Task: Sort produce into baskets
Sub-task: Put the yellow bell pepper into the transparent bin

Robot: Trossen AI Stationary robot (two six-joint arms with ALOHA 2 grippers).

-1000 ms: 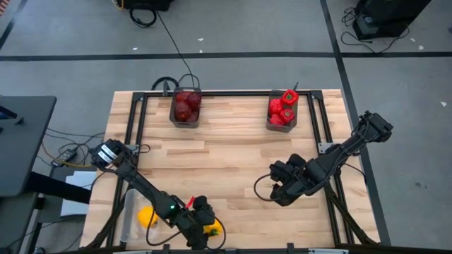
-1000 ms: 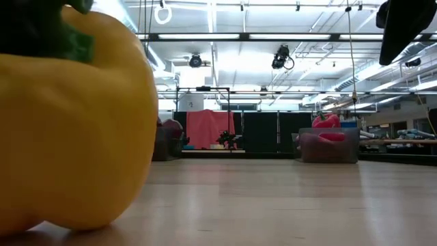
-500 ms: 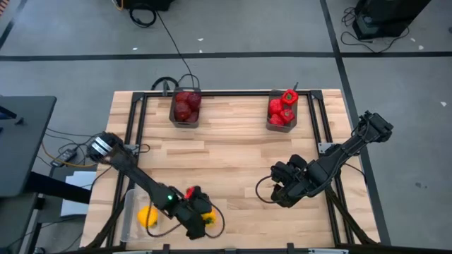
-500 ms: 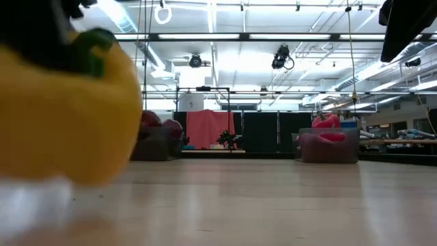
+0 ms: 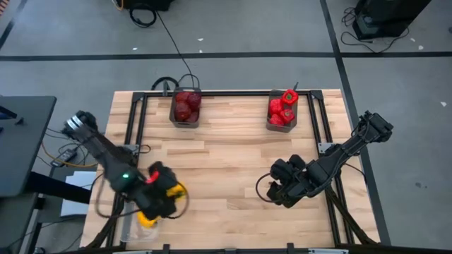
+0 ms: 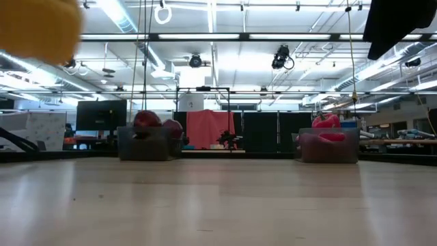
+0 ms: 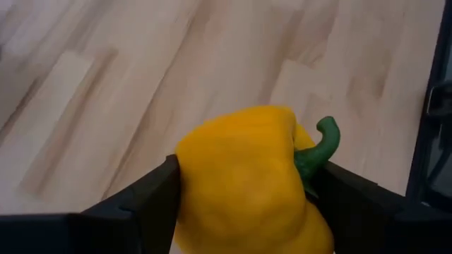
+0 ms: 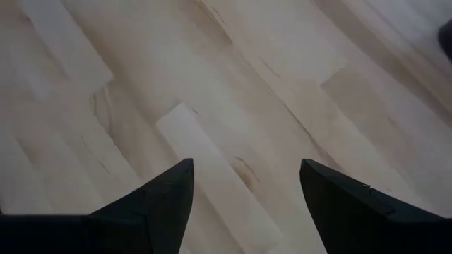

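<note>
My left gripper is shut on a yellow bell pepper with a green stem, above the table's near left part. In the low view the pepper shows high at the top left. A second yellow pepper lies in the clear tub at the near left edge. A dark bin at the far edge holds maroon fruits. Another bin holds red peppers. My right gripper is open and empty over the table's right part. My left gripper pinches the yellow pepper's body between its two fingers, one finger on each of two opposite sides. The stem points out beside one finger. The pepper is lifted clear of the table.
Bare wooden tabletop lies between the two arms. A dark metal frame runs along the table's left, far and right sides. In the low view both bins stand at the far edge.
My left gripper has gone up and toward the table's left edge, a little toward the far edge, carrying the yellow pepper. The pepper, low by the near edge before, is now lifted well clear of the table.
</note>
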